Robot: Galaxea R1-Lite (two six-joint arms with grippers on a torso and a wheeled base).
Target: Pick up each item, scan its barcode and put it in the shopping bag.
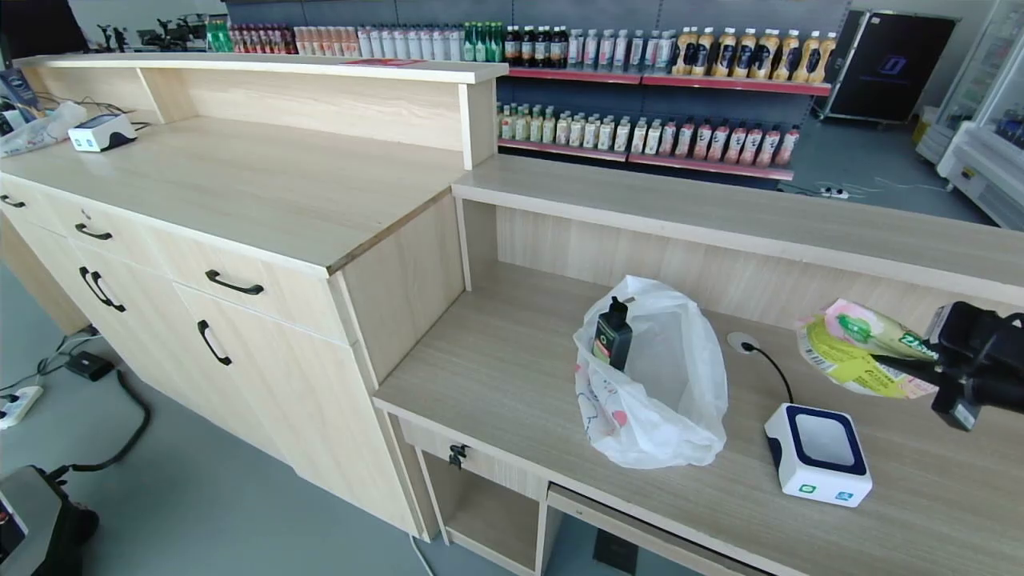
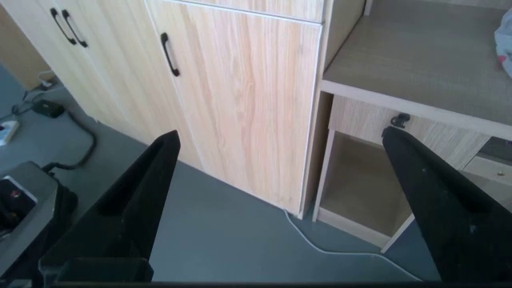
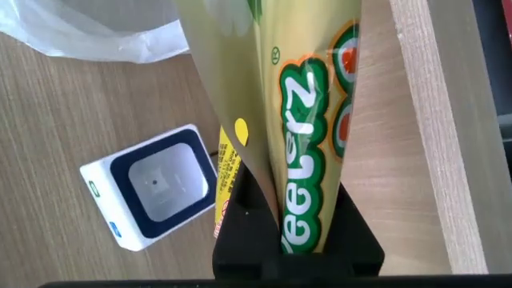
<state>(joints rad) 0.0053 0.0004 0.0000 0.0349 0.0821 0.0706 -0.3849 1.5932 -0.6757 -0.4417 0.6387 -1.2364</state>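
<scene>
Evidently, you were at the scanning step for one item: the right claw (image 1: 948, 370) was closed on one end of a yellow-and-green snack packet (image 1: 860, 352), with its jaws pinched tight against the film and the rest of the packet extending out beyond them. The packet was held over the surface (image 1: 512, 360), beside the scanner (image 1: 820, 452) and on the side away from the shopping bag (image 1: 664, 400), not over the scanner's dark window. Whether its free end touched the surface could not be determined. The shopping bag stood open just beside the scanner, with a dark bottle (image 1: 612, 336) upright inside it, so at least one item appeared to have been bagged already. The left claw (image 2: 280, 134) was spread wide with nothing between its jaws, low in front of the cabinet door (image 2: 240, 104) and above the floor, well apart from the work. For the next move, you needed to bring the packet across until its barcode faced the scanner window, holding it close and roughly square to the glass. The barcode's position on the packet could not be made out with certainty, so a wrist rotation may have been required. The film looked soft and likely to sag or crease, which could have hindered a clean read. Only after a scan should you have carried the packet on to the bag mouth and released it there.
</scene>
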